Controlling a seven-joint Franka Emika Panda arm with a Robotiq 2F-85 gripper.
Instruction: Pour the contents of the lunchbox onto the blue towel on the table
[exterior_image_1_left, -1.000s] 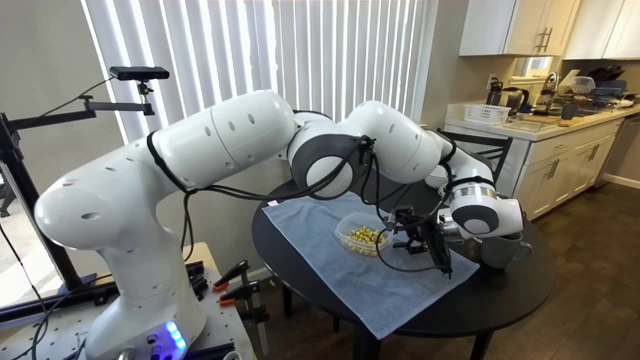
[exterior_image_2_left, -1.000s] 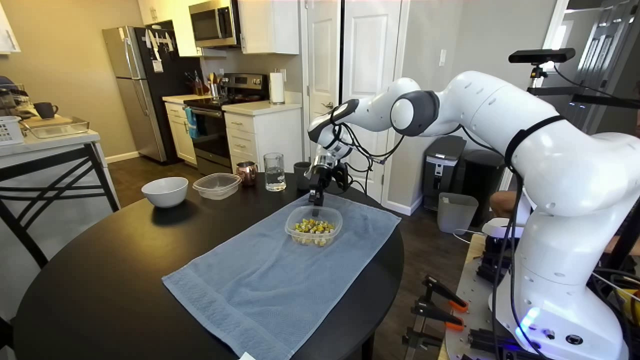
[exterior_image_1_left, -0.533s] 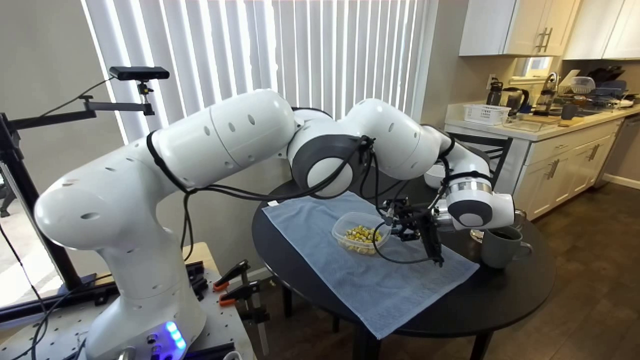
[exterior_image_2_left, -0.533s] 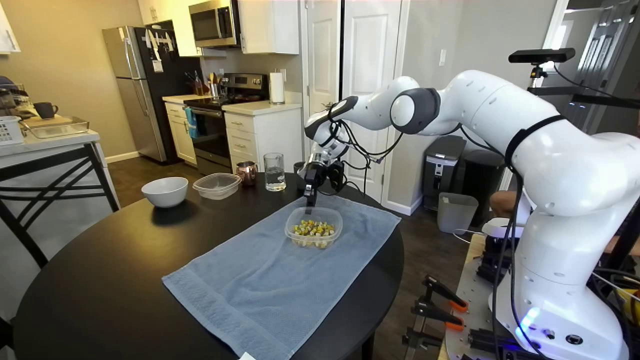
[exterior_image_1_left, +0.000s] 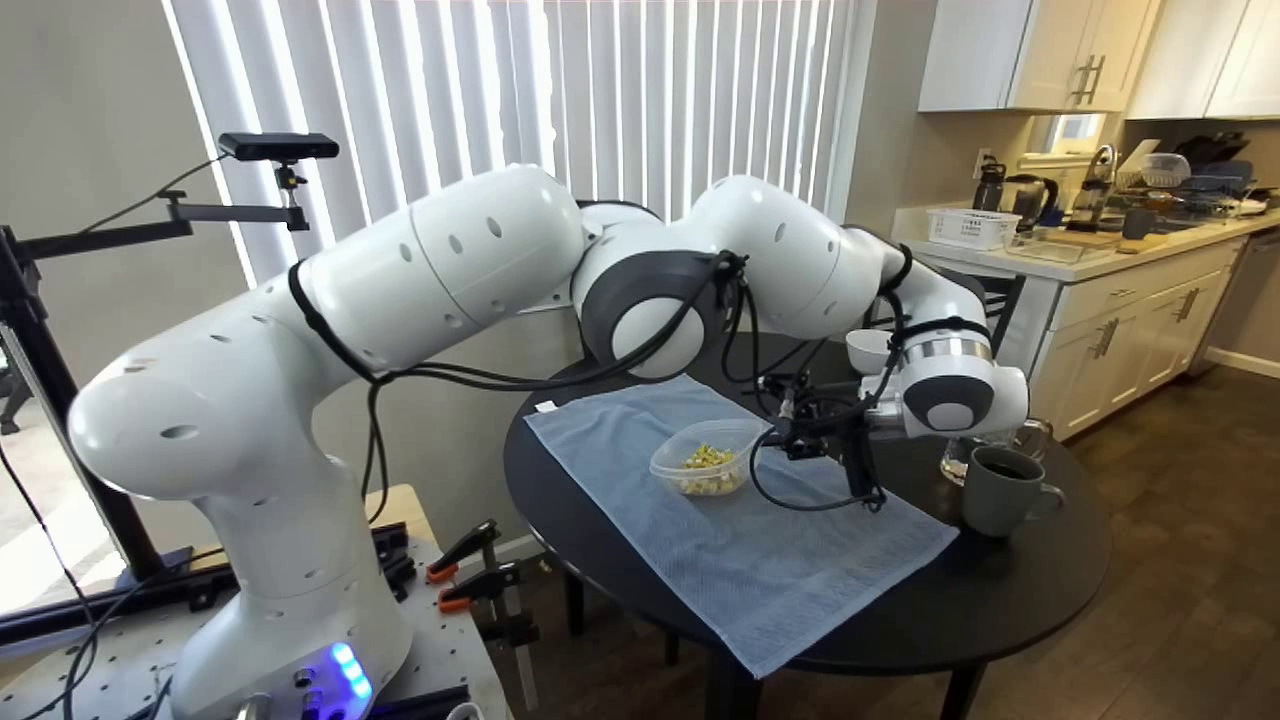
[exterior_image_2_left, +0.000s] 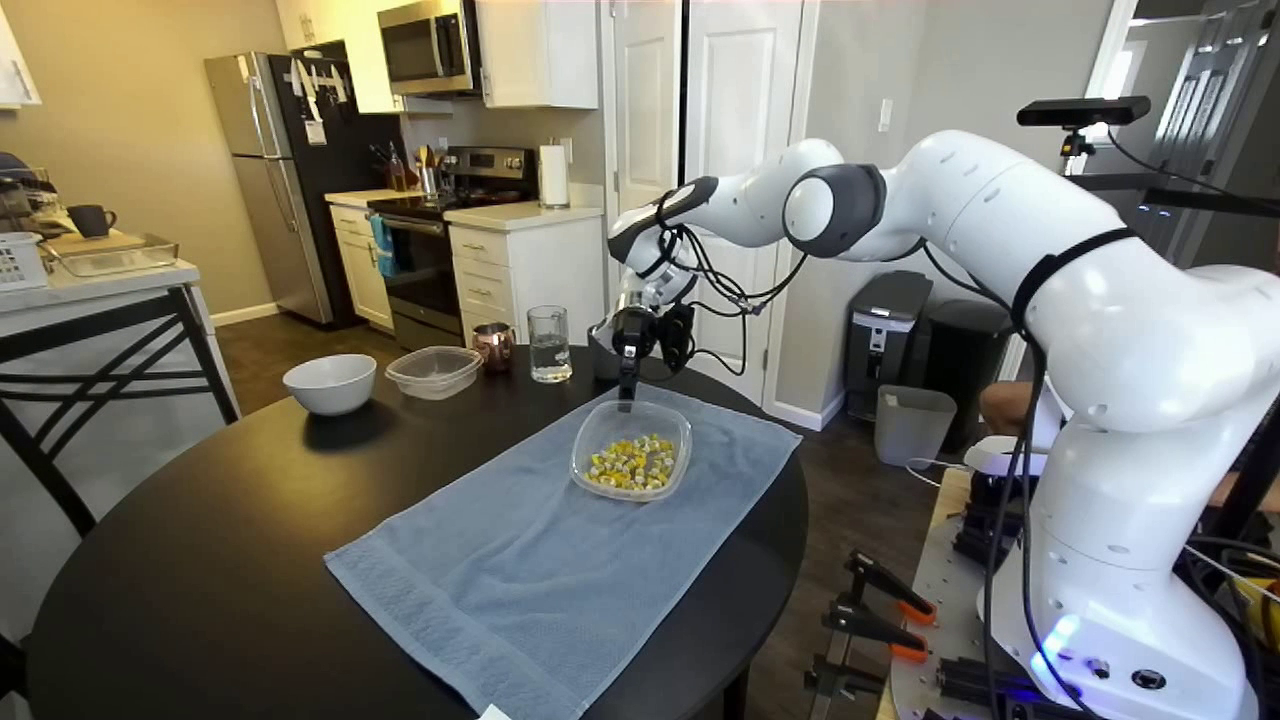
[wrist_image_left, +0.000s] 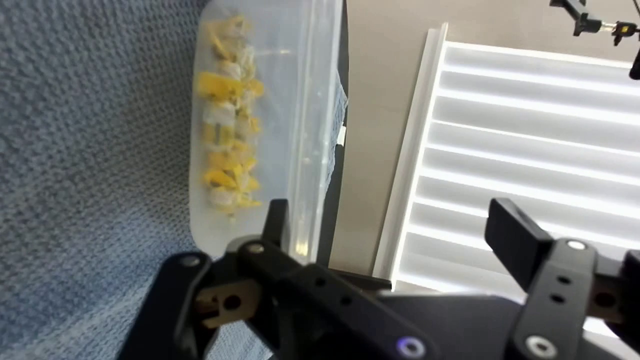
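In the wrist view, the gripper (wrist_image_left: 393, 225) is seen with its fingers spread wide, one set at the outer wall of the clear plastic lunchbox (wrist_image_left: 275, 125), where yellow-and-white food bits (wrist_image_left: 227, 125) are heaped. In an exterior view, the lunchbox is tilted over the blue towel (exterior_image_2_left: 520, 590), gripper end raised; whether its low edge is touching cannot be told. In an exterior view, a grey mug (exterior_image_1_left: 1000, 495) is seen on the round black table (exterior_image_1_left: 960, 605) beside the towel.
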